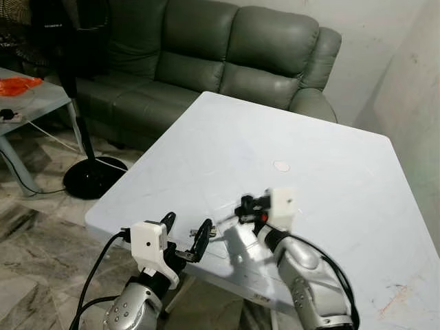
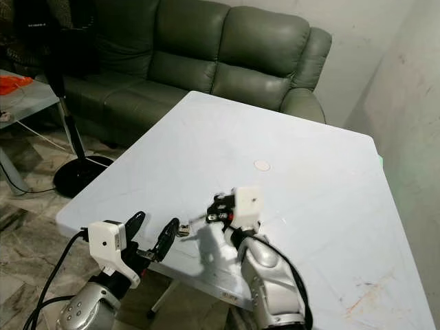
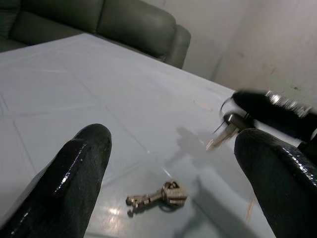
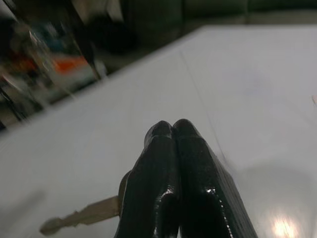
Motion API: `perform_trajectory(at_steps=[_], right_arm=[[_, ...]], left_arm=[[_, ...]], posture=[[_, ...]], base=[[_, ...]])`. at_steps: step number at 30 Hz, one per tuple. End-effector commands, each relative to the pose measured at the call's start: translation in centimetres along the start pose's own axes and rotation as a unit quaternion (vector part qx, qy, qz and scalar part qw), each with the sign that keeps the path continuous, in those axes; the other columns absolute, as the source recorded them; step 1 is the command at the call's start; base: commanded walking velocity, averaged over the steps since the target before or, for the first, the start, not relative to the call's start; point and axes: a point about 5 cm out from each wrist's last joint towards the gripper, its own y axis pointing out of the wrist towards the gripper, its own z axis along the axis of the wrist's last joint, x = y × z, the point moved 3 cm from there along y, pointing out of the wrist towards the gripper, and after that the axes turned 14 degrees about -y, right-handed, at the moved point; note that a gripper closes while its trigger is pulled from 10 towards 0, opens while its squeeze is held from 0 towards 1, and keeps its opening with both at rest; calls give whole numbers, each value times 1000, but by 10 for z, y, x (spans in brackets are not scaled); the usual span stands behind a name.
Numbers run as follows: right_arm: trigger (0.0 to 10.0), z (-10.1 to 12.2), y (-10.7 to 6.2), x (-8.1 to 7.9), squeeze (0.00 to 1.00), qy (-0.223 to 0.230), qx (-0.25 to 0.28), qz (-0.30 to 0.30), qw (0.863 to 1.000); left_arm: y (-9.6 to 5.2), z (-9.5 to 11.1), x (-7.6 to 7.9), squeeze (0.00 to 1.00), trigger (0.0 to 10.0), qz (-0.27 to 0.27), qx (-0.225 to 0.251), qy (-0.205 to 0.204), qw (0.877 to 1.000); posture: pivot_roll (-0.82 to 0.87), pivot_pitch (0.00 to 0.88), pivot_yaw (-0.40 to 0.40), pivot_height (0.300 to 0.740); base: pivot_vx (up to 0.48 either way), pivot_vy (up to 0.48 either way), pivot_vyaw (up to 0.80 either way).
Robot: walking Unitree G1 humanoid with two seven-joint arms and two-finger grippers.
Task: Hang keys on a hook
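Room: a pale blue-white desk [image 1: 323,158] stands before a grey-green leather sofa [image 1: 206,62]; a black pedestal fan [image 1: 93,175] stands on the tiled floor beside the sofa, on the robot's left of the desk.

Surface: a small round pale disc [image 1: 281,166] lies on the desk top, between the sofa and the hands.

Left hand [image 1: 185,237]: positioned at the desk edge farthest from the sofa. Its two black fingers [image 3: 74,173] are spread wide with nothing between them. They touch nothing that can be made out.

Key bunch [image 3: 158,196]: a small set of silver keys lies flat on the desk, just in front of the left hand and in line with the gap between its fingers. It is apart from both fingers.

Right hand [image 1: 242,207]: held over the desk, near the left hand and on the sofa side of it. The fingers are pressed together, and a single silver key [image 4: 81,215] is pinched between them, its blade projecting sideways from the grip. The left wrist view shows this key [image 3: 224,136] hanging clear of the desk. The right hand appears motion-blurred.
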Motion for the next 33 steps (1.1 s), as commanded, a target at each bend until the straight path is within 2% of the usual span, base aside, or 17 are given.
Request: perform_trajectory(at_steps=[1, 2, 4, 10, 11, 14, 15, 16, 21, 22, 25, 26, 27, 29, 31, 33], right_arm=[[10000, 15, 0, 5, 0, 8, 39, 0, 999], [10000, 16, 0, 5, 0, 1, 45, 0, 999], [10000, 17, -1, 5, 0, 24, 52, 3, 998], [10000, 19, -2, 7, 0, 23, 67, 2, 997], [10000, 19, -2, 8, 0, 16, 68, -2, 998], [10000, 20, -1, 18, 0, -44, 64, -40, 996], [10000, 19, 0, 19, 0, 28, 65, -36, 997], [10000, 21, -1, 20, 0, 45, 71, -39, 996], [10000, 23, -1, 30, 0, -2, 69, -71, 995], [10000, 24, 0, 30, 0, 27, 73, -69, 995], [10000, 27, 0, 32, 0, 27, 80, -73, 994], [10000, 33, -1, 33, 0, 108, 102, -72, 986], [10000, 35, 0, 38, 0, 92, 98, -86, 987], [10000, 40, -2, 42, 0, 133, 118, -93, 980], [10000, 40, -2, 45, 0, 87, 109, -106, 984], [10000, 41, -3, 43, 0, 97, 119, -94, 984]], left_arm=[[2, 2, 2, 0, 10000, 0, 5, -8, 1000], [2, 3, 2, 0, 10000, 1, 5, -8, 1000], [3, 3, 2, 0, 10000, 0, 5, -8, 1000], [5, 5, 2, 0, 10000, -2, 6, -8, 1000], [5, 5, 1, 0, 10000, -2, 6, -8, 1000], [8, 9, 0, 0, 10000, 0, 12, -6, 1000], [9, 11, -1, 0, 10000, 0, 16, -11, 1000], [10, 11, -1, 0, 10000, 0, 17, -12, 1000], [14, 14, -2, 0, 10000, -1, 20, -11, 1000], [15, 15, -2, 0, 10000, -2, 21, -12, 1000], [18, 17, -3, 0, 10000, -3, 25, -12, 1000], [20, 20, -3, 0, 10000, -4, 31, -18, 999], [24, 25, -4, 0, 10000, -3, 37, -19, 999], [27, 30, -5, 0, 10000, -4, 45, -20, 999], [29, 32, -6, 0, 10000, -3, 49, -22, 999], [31, 35, -7, 0, 10000, -3, 53, -19, 998]], posture=[[84, 26, -125, 740], [82, 26, -123, 740], [81, 26, -119, 740], [81, 26, -115, 740], [81, 26, -115, 740], [80, 20, -111, 740], [80, 20, -111, 740], [80, 20, -111, 740], [74, 8, -105, 740], [74, 8, -105, 740], [74, 8, -105, 740], [71, 0, -102, 740], [70, 0, -100, 740], [70, 0, -100, 740], [68, 0, -97, 740], [66, 0, -95, 740]], base=[[0, 0, 0], [0, 0, 0], [0, 0, 0], [0, 0, 0], [0, 0, 0], [0, 0, 0], [0, 0, 0], [0, 0, 0], [0, 0, 0], [0, 0, 0], [0, 0, 0], [0, 0, 0], [0, 0, 0], [0, 0, 0], [0, 0, 0], [0, 0, 0]])
